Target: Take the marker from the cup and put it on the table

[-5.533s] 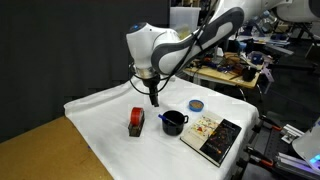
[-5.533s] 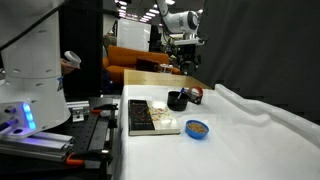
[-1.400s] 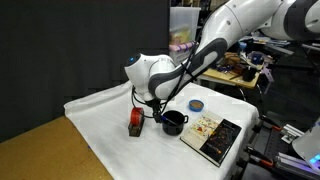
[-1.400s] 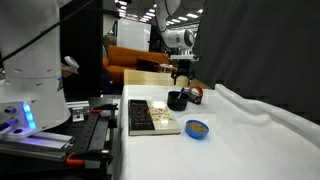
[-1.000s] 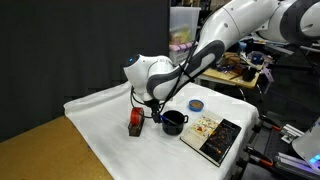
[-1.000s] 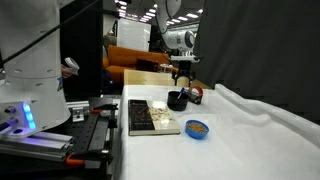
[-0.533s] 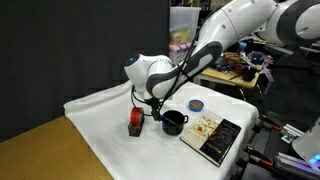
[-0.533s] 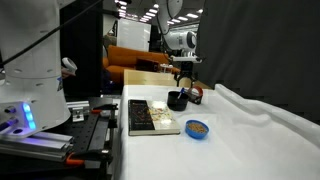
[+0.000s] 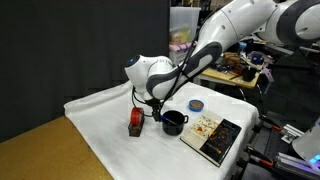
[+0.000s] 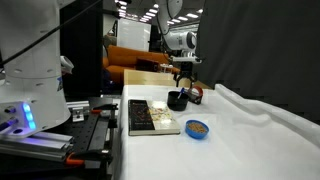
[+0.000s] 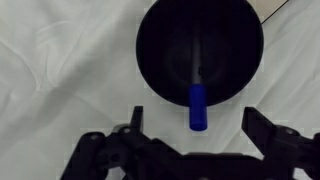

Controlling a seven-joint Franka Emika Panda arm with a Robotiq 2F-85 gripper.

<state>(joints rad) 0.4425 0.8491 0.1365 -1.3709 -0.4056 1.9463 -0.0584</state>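
The dark cup (image 11: 200, 48) fills the top of the wrist view, seen from above, standing on the white-clothed table (image 11: 60, 70). The marker (image 11: 198, 100) stands in it, a dark shaft with a blue end pointing up at the camera. My gripper (image 11: 193, 125) is open beside the cup's rim, and the marker's blue end lies between the two spread fingers without touching them. In both exterior views the gripper (image 9: 155, 108) (image 10: 183, 80) hangs close to the cup (image 9: 174, 123) (image 10: 177, 100). The marker's blue end can be made out there.
A red-and-black block (image 9: 135, 121) stands right beside the cup. A shallow blue bowl (image 9: 196, 104) (image 10: 197, 128) and a flat patterned book (image 9: 213, 135) (image 10: 152, 116) lie nearby on the cloth. A bare tan table corner (image 9: 40, 150) shows beyond the cloth.
Since the earliest frames the gripper has come down beside the cup. In the last second it has barely moved and remains open.
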